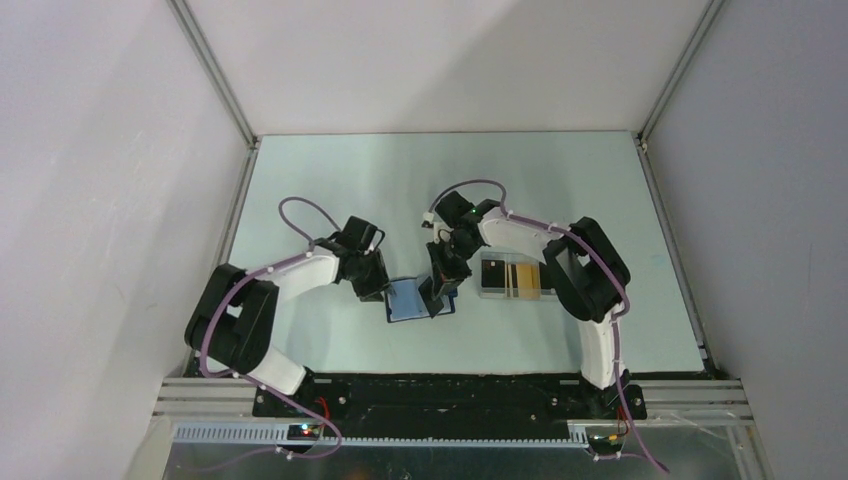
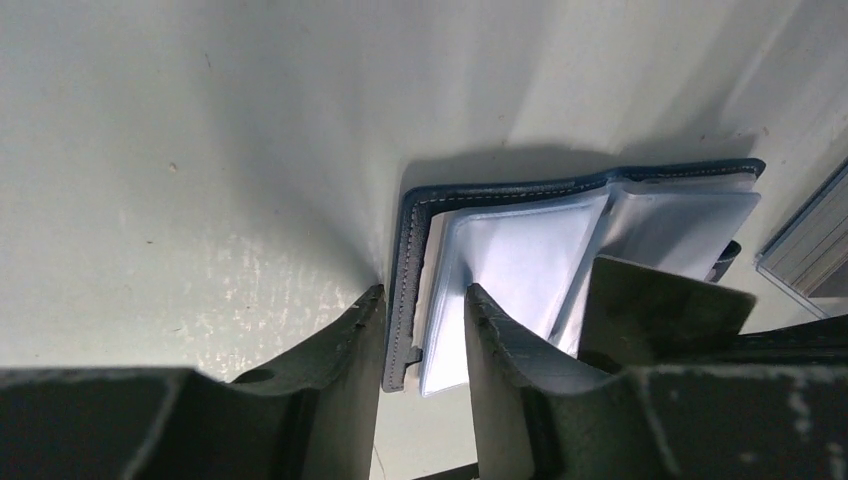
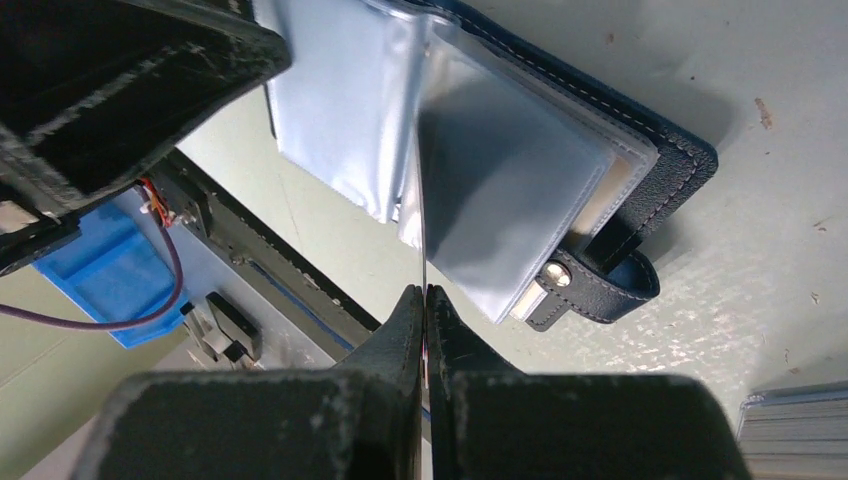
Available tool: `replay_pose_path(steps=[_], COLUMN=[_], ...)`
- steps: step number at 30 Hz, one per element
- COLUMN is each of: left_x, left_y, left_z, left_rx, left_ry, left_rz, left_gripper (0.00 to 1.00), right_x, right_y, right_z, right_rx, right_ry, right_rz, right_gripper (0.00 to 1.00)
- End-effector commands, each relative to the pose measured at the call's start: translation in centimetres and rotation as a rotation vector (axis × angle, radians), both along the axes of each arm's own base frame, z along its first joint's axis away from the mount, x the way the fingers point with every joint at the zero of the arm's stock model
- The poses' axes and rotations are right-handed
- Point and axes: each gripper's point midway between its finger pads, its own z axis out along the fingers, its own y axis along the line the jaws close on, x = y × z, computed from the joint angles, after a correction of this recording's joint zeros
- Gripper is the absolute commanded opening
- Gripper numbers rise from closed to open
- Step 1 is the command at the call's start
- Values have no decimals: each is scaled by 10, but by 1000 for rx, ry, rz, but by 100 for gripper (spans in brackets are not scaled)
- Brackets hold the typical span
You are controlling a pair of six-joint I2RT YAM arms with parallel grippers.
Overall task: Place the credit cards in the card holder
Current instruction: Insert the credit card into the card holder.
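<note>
The navy-blue card holder [image 1: 407,298] lies open on the table between both grippers, its clear sleeves fanned out. My left gripper [image 1: 378,285] [image 2: 420,300] is open and straddles the left cover edge [image 2: 405,260] and the outer sleeves; its left finger is against the cover, with a gap on the right. My right gripper [image 1: 441,293] [image 3: 424,292] is shut on a thin credit card [image 3: 420,220], seen edge-on, which reaches up among the sleeves of the card holder [image 3: 660,150]. The snap clasp [image 3: 555,277] hangs at the holder's near corner. More orange-yellow credit cards [image 1: 525,278] lie in the case.
A clear plastic case [image 1: 515,277] [image 2: 810,240] [image 3: 795,430] lies just right of the holder, under the right arm. The arm bases and a black rail run along the table's near edge [image 1: 450,385]. Grey walls enclose the table on three sides.
</note>
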Motion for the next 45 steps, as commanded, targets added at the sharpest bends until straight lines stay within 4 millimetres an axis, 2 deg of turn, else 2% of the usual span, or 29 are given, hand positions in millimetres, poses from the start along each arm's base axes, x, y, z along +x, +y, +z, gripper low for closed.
replay_pose_path(steps=[1,8,14,19,27,36,45], left_x=[0,1,0,-1,0,-2,-3], left_y=[9,7,5,5,3,4,6], left_z=[-8,-9,-10,-14,-15,-19,-22], left_rx=[72,70,67,72,69,78,91], left_ry=[25,32,42,61,69,81,93], left_rz=[28,18,3,-8,-12,-17,-15], left_gripper=[40,36,29,26,25,23,19], right_x=[-7,-7,9,10,10,20,20], right_y=[-3,5,14,19,23,1,-20], right_z=[-6,-10,1,5,-10,-22,-12], right_rx=[-26,20,83,135,151,82,-3], right_ry=[48,106,93,97,135,116,93], right_rz=[24,34,19,29,29,-30,-63], right_gripper=[0,0,0,0,0,0,0])
